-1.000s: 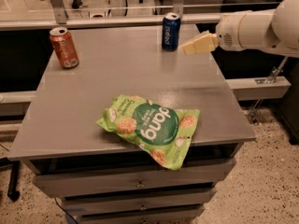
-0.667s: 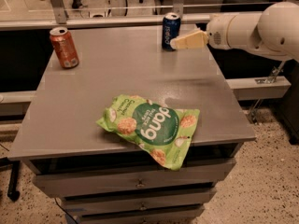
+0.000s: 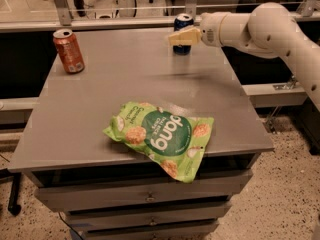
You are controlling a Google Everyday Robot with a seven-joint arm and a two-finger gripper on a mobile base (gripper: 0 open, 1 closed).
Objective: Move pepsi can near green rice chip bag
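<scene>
Grey table (image 3: 100, 109), drawers below. Pepsi can (image 3: 183, 20) stands at far edge; gripper (image 3: 178, 37) right in front, hiding its middle. Open or shut: cannot tell. Green rice chip bag (image 3: 160, 136) lies near front edge, well apart. Best: grab can mid-side, keep upright.

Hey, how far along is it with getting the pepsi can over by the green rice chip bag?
Early stage, nothing looks done. The pepsi can stands at the far edge of the table, well apart from the green rice chip bag near the front edge. In hand: the hand is at the can's side; a grip isn't made yet. Left: grasp, carry, set it beside the bag.
</scene>
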